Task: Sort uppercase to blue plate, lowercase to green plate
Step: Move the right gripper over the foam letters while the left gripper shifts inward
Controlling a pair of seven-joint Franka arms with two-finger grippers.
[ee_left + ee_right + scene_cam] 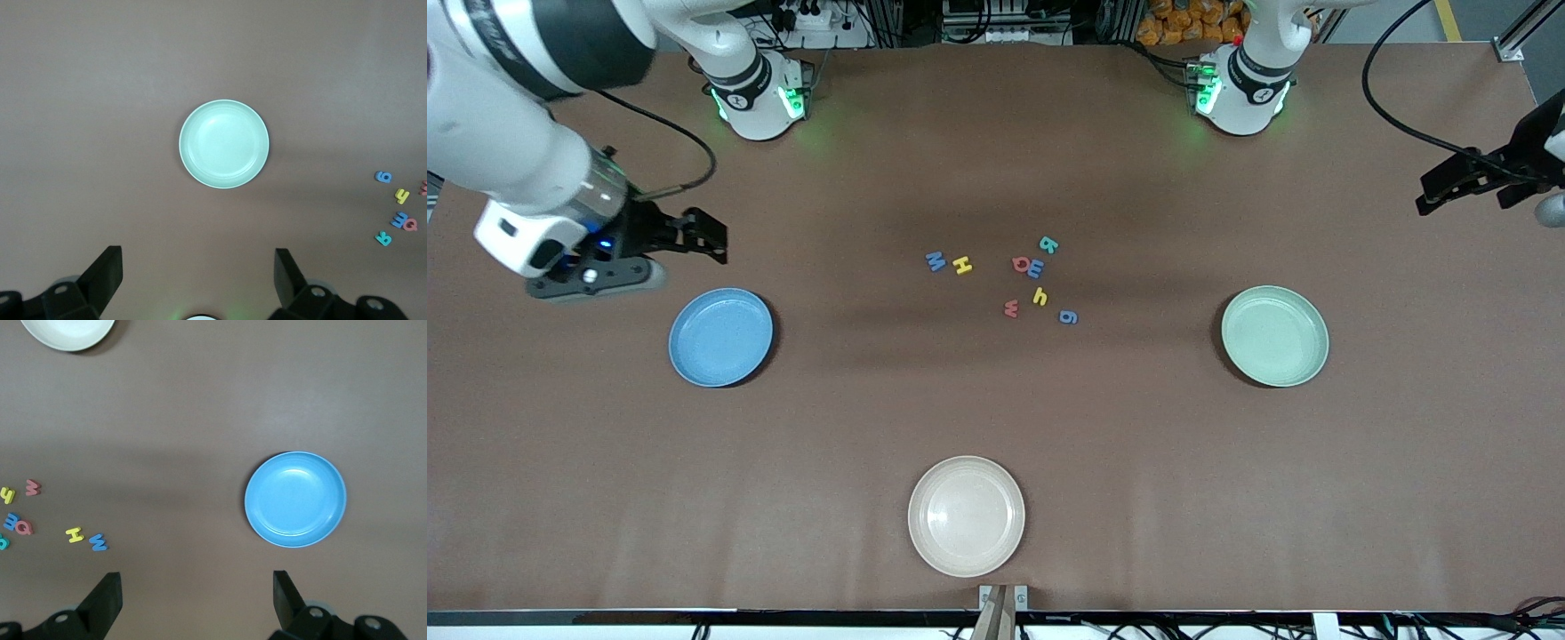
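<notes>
You have three plates on the brown table point(996, 160), and none of them holds anything. The blue plate point(721, 337) lies toward the right arm's end, the green plate point(1275, 336) toward the left arm's end, and a cream plate point(967, 516) sits nearest the front camera, between the two.

All eight letters lie loose on the table between the blue and green plates, well apart from both. The blue M point(935, 260) and yellow H point(961, 265) sit side by side on the blue plate's side of the cluster. The red a point(1021, 263) touches the blue m point(1035, 268), and the teal R point(1048, 244) lies just beside them, farther from the front camera. Nearer that camera you find the yellow h point(1040, 296), the red w point(1011, 308) and the blue g point(1068, 316).

Your right gripper point(704, 236) hangs in the air just beside the blue plate, its fingers spread wide with nothing between them. Your left gripper point(1449, 188) hangs beside the green plate at the table's end, fingers likewise spread and bare. No letter is near either pair of jaws.

In the left wrist view the red w is cut by the frame edge and the M and H fall outside it. In the right wrist view the teal R is half cut off and the g does not show.
</notes>
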